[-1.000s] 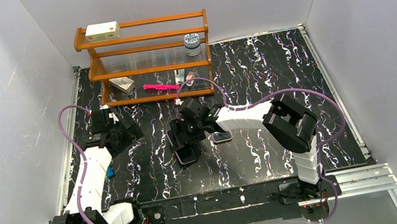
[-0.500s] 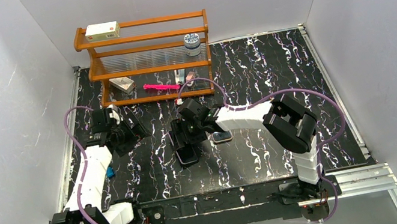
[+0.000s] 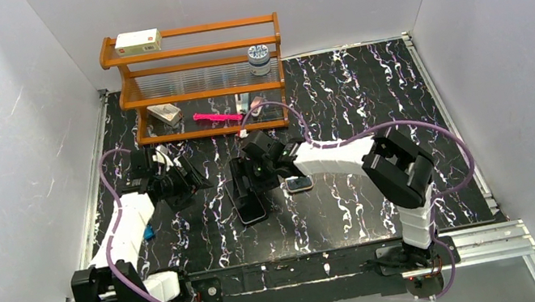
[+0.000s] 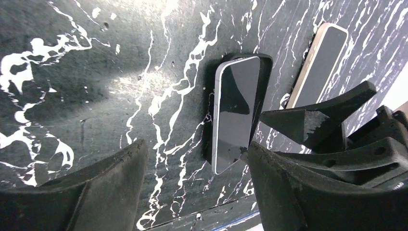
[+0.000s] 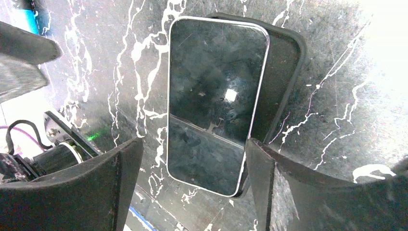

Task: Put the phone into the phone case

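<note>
While the overhead cam mostly gives me a dark blob under the right gripper [image 3: 254, 178], the wrist cams are way more useful. From the right wrist I'm looking down on the phone [image 5: 216, 101], screen up, lying on top of the phone case [image 5: 284, 77] but crooked. The case's rim sticks out along one long side and round one end, so it isn't sitting flush inside. Right jaws are spread wide either side of the phone with nothing in them.

The left wrist cam shows what that one can't: a second phone [image 4: 320, 62] with a goldish edge, flat on the surface [image 4: 72, 72] just beside the case. It also catches the right gripper's black fingers [image 4: 312, 120] poking in near the phone's lower end. Can't tell if they touch it. The left gripper [image 4: 195, 149] has its jaws wide apart too, holding nothing, above the surface.

Only the overhead shows the wooden rack [image 3: 190, 51] at the back, well apart from all this.
</note>
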Tool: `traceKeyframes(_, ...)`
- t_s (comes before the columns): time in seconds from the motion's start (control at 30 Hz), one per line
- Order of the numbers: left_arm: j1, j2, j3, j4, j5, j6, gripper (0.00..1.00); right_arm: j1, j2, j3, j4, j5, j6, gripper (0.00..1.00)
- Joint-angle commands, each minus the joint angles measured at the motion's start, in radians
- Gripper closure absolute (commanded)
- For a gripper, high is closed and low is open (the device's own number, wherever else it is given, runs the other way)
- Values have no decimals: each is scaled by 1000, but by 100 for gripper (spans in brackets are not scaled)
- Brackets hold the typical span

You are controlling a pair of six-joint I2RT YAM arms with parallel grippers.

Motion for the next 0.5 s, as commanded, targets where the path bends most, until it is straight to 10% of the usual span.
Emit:
traceKeyframes(0.0, 4, -12, -63, 63, 110, -51, 31, -2, -85, 10, -25, 27, -10, 17)
traceKeyframes(0.47, -85, 4, -171, 263, 133, -193, 52, -121, -118, -141, 98, -139, 1, 40)
